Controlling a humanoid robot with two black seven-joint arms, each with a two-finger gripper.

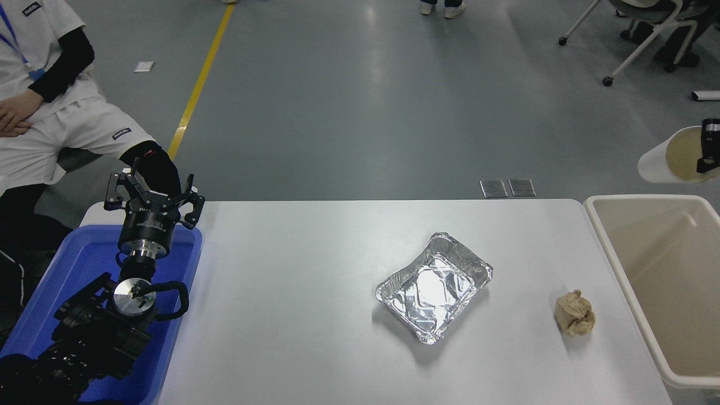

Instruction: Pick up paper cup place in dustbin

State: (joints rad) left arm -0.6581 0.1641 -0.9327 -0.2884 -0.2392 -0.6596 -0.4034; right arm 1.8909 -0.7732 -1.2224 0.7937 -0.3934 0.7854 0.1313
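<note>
- One paper cup (672, 163) hangs in the air at the right edge, tipped on its side with its open mouth facing right, above the far end of the dustbin (619, 264) and clear of its rim.
- The right gripper (707, 147) is barely in view at that edge; a black finger sits inside the cup's mouth and pinches its rim, so the cup is gripped there.
- The dustbin stands just off the right end of the table (315, 270); the part of its inside that shows is bare.
- On the table lie a foil tray (433, 287) near the middle and a crumpled paper ball (574, 313) between the tray and the dustbin, apart from both.
- The left gripper (152, 197) is parked over a blue bin (84, 264) at the lower left, fingers spread and holding nothing.
- A person (50, 107) sits at the far left.
</note>
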